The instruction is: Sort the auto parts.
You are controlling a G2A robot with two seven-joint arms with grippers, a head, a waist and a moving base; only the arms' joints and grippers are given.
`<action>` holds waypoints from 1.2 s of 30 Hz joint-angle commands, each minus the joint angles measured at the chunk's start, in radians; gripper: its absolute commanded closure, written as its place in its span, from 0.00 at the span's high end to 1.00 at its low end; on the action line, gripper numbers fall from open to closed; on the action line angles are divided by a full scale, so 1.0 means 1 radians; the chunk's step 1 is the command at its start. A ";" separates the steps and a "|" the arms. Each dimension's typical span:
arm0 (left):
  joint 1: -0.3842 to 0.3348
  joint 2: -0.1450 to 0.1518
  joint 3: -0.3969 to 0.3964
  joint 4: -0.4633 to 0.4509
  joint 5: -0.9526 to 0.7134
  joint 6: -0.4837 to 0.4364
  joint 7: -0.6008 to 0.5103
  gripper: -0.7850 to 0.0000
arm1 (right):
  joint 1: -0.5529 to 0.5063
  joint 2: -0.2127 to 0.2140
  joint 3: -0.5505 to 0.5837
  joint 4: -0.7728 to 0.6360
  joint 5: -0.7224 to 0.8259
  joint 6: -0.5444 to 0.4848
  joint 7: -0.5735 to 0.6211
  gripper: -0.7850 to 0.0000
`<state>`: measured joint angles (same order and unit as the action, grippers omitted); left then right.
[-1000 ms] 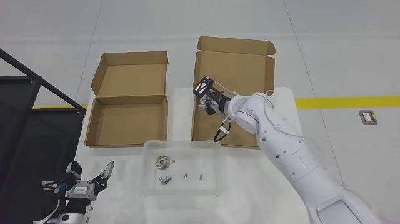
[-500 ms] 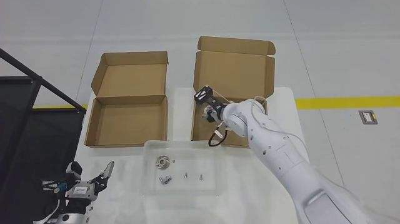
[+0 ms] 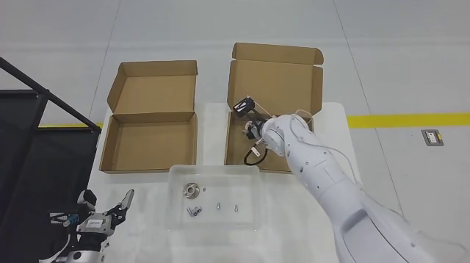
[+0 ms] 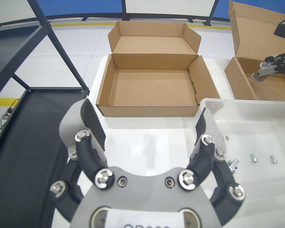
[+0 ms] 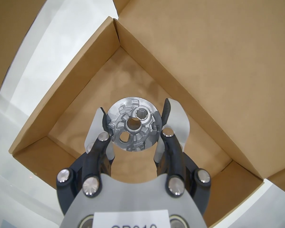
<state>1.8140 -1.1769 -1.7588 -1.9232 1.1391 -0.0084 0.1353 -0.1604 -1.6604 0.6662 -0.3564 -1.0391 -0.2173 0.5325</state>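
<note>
The right hand [image 5: 135,116] is closed on a round metal part [image 5: 133,125]. Its two fingers pinch the part by its edge, one on each side. The part is a short, thick cylinder with holes in it. It has no long side, so it does not matter how it is turned.

From the top view, the right hand is in the upper left part of the right box [image 3: 229,142], close to a corner. From the right wrist view, the brown floor of the box lies right behind the part. So the part only has to go straight away from the hand and down onto the cardboard. I think letting go comes next. The part does not touch the floor yet. If it is up high, it could bounce or roll toward the box wall.

The left hand [image 4: 143,111] is wide open and holds nothing. It sits low in the lower left of the top view, well apart from the right box. The left box [image 4: 154,86] has nothing in it.

On the desk [image 4: 123,122], the clear tray [image 3: 213,169] holds a second round part [image 3: 192,188] and some small bolts [image 4: 254,158].
</note>
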 commanded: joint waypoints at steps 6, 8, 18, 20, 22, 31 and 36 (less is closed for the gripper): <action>0.000 0.000 0.000 0.000 0.000 0.000 0.000 1.00 | 0.016 -0.029 -0.004 0.066 0.007 -0.005 -0.014 0.40; 0.000 0.000 0.000 0.000 0.000 0.000 0.000 1.00 | 0.019 -0.034 -0.005 0.083 0.007 -0.010 -0.019 0.40; 0.000 0.000 0.000 0.000 0.000 0.000 0.000 1.00 | 0.023 -0.051 0.002 0.132 0.016 -0.022 -0.028 0.84; 0.000 0.000 0.000 0.000 0.000 0.000 0.000 1.00 | 0.023 -0.052 0.004 0.137 0.017 -0.023 -0.032 0.89; 0.000 0.000 0.000 0.000 0.000 0.000 0.000 1.00 | 0.023 -0.053 0.007 0.142 0.018 -0.024 -0.036 0.96; 0.000 0.000 0.000 0.000 0.000 0.000 0.000 1.00 | 0.032 -0.049 0.018 0.136 0.018 -0.045 -0.070 1.00; 0.000 0.000 0.000 0.000 0.000 0.000 0.000 1.00 | 0.040 -0.038 0.024 0.108 0.009 -0.098 -0.090 1.00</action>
<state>1.8140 -1.1769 -1.7588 -1.9232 1.1391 -0.0084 0.1353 -0.1209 -1.7010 0.6893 -0.2419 -1.0291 -0.3057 0.4455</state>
